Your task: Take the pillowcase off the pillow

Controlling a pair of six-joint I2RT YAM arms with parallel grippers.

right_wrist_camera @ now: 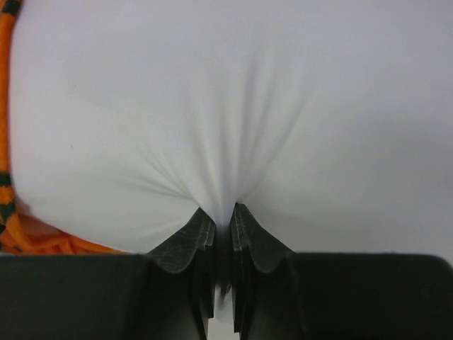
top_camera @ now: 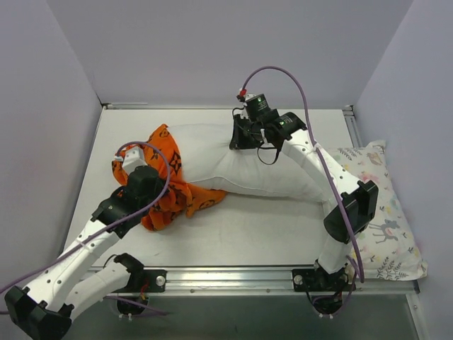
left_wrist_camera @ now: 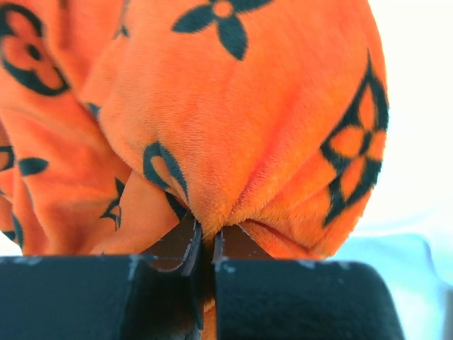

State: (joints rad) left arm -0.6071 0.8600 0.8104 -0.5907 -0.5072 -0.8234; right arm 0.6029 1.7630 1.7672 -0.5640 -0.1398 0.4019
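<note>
The plain white pillow (top_camera: pixel 248 166) lies across the middle of the table, most of it bare. The orange pillowcase (top_camera: pixel 164 152) with black motifs is bunched over its left end. My left gripper (top_camera: pixel 145 185) is shut on a fold of the pillowcase (left_wrist_camera: pixel 233 120); the jaws pinch orange fabric between them (left_wrist_camera: pixel 207 237). My right gripper (top_camera: pixel 241 136) is shut on the pillow's upper face, white fabric (right_wrist_camera: pixel 226 106) gathered into the closed jaws (right_wrist_camera: pixel 222 221). A strip of orange pillowcase (right_wrist_camera: pixel 28 237) shows at the left edge of the right wrist view.
A smaller pastel animal-print pillow (top_camera: pixel 382 212) lies at the table's right edge, beside my right arm. Purple-grey walls enclose the table (top_camera: pixel 248 241) on three sides. A metal rail (top_camera: pixel 233 273) runs along the near edge.
</note>
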